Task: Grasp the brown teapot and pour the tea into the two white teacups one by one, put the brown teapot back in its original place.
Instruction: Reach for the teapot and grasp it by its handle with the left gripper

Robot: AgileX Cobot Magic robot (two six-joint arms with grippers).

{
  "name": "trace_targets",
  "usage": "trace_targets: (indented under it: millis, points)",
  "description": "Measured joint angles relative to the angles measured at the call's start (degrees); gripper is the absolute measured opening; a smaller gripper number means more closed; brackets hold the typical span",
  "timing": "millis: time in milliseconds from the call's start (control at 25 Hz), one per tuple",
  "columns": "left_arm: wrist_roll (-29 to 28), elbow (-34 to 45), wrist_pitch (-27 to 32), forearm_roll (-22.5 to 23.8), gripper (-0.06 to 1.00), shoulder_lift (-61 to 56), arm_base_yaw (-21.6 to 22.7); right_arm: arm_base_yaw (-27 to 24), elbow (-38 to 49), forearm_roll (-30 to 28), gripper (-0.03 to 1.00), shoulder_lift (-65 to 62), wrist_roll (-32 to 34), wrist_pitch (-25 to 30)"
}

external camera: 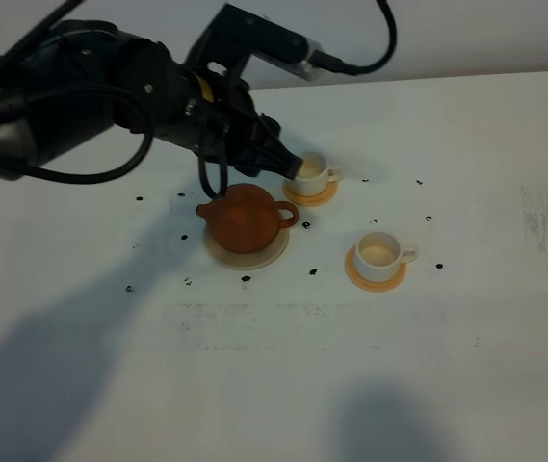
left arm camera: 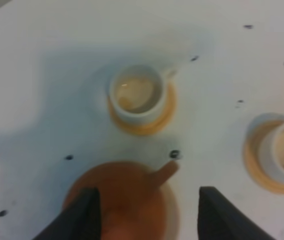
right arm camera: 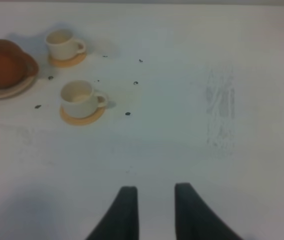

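Two teacups (external camera: 310, 173) (external camera: 379, 252), two orange coasters (external camera: 313, 200) (external camera: 375, 281), one teapot (external camera: 245, 219)

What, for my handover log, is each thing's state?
Teapot: upright on beige coaster, lid on, not gripped.
Back cup: upright on orange coaster, contents unclear.
Front cup: upright on orange coaster, contents unclear.
Left gripper: open, holding nothing.
Right gripper: open, holding nothing.

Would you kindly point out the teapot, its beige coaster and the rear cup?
Teapot (external camera: 245, 221): exterior high view, on its round body.
Beige coaster (external camera: 272, 257): exterior high view, on its bare front rim.
Rear cup (external camera: 315, 180): exterior high view, on its white outer wall.
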Motion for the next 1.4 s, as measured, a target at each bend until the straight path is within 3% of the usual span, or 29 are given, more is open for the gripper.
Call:
trace_targets:
  millis: [360,800,1400]
  points:
    - [-0.5,-0.6,-1.9,-0.5,0.44,4.9,-0.6,0.0,0.0,0.0,0.20,0.0,0.1,0.0]
    - [-1.8,-7.1,-2.3,-0.4,0.44,12.2,-0.6,0.0,0.0,0.1,0.20,0.0,0.1,-0.1]
    - [-2.3,-7.4,-4.6,-2.5,0.44,16.1,-1.6,0.0,0.0,0.1,0.20,0.0,0.1,-0.1]
